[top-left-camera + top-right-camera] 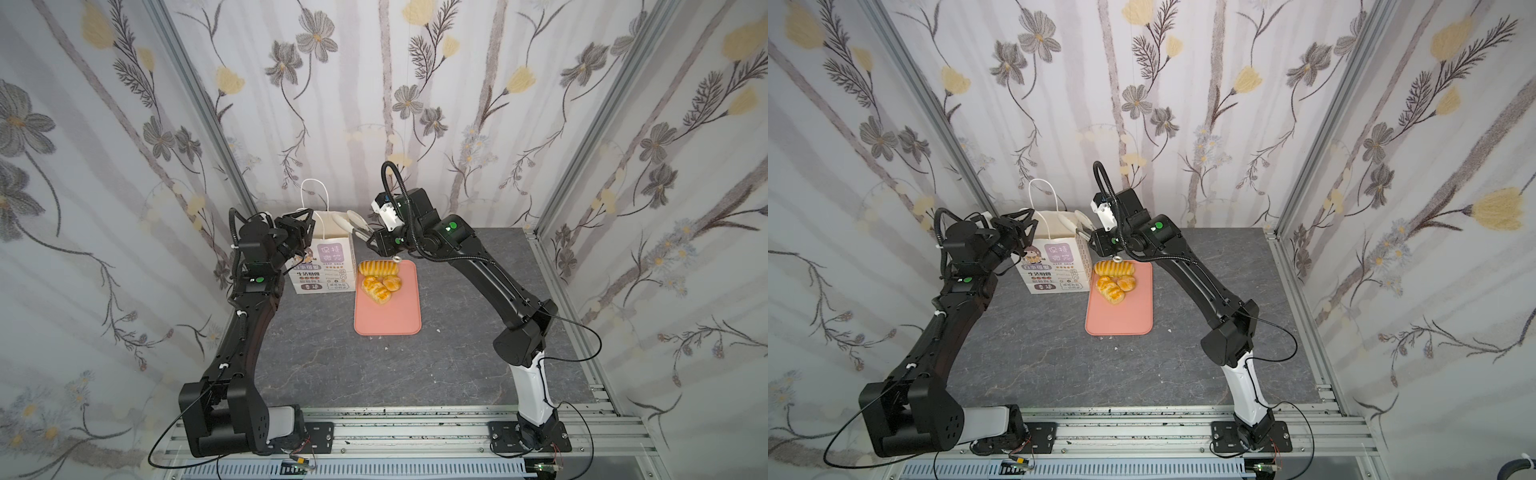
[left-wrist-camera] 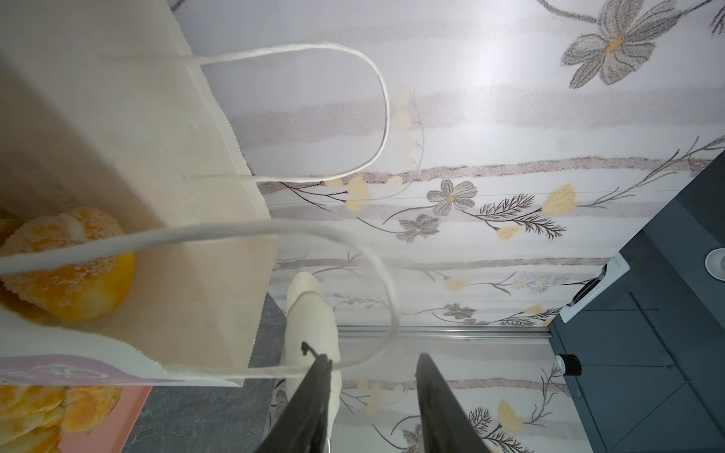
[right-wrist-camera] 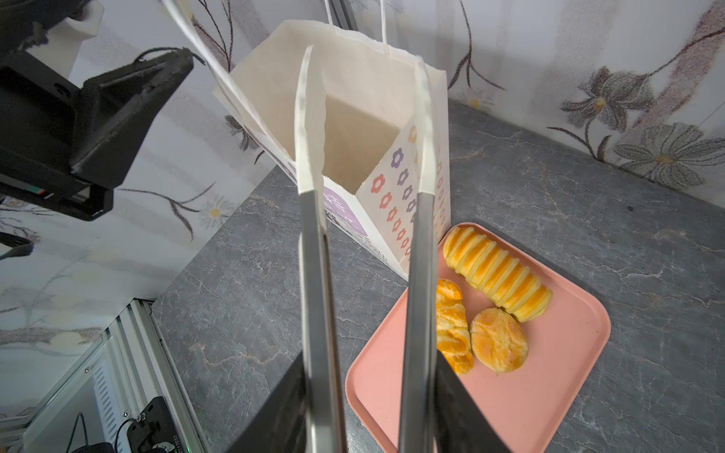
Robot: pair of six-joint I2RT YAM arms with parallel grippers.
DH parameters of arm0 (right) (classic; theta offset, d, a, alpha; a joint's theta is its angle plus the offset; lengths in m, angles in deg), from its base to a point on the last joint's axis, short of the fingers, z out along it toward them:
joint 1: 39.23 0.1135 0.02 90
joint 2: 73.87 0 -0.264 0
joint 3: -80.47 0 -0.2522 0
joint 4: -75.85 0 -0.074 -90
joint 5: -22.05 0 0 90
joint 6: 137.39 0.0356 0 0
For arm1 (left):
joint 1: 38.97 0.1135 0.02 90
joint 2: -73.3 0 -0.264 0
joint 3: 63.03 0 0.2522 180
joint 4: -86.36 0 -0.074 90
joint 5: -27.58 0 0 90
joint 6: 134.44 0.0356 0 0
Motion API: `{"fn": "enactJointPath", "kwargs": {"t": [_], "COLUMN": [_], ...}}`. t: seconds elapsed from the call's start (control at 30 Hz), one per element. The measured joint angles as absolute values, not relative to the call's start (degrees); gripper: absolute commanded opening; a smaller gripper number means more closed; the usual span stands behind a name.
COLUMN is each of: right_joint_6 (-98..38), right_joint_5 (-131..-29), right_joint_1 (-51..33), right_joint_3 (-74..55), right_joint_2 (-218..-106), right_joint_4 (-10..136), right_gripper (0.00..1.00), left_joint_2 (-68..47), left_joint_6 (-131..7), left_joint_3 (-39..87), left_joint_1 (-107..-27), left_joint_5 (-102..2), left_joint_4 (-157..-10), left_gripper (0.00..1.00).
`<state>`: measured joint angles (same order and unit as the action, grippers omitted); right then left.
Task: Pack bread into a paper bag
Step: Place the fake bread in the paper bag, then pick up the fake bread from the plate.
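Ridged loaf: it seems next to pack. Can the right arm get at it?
Probably yes: the ridged loaf lies uncovered on the pink tray, near the empty tongs held by the right gripper.
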<state>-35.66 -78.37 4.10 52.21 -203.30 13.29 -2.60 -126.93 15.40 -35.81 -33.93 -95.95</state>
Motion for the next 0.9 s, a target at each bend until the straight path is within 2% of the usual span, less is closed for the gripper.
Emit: {"fn": "enactJointPath", "kwargs": {"t": [0.27, 0.63, 0.9], "right_joint_6": [-36.3, -38.9, -37.8], "right_joint_5": [-78.3, -75.3, -75.0], "right_joint_1": [3.6, 2.0, 2.1], "right_joint_3": [46.3, 17.7, 4.0], "right_joint_2": [-197.9, -183.5, -181.6], "right_joint_4": [12.2, 15.1, 19.6], "right_gripper": [0.45, 0.45, 0.46], "left_joint_2": [-2.6, -3.3, -4.3], "left_joint_6": [-126.9, -127.0, -127.0], "left_joint_3": [15.4, 14.7, 14.5], "left_joint_1": [-35.8, -35.8, -35.8], "left_joint_5": [-33.9, -33.9, -33.7], "left_joint_4": [-96.0, -96.6, -96.9], "left_gripper": [0.39, 0.39, 0.39]}}
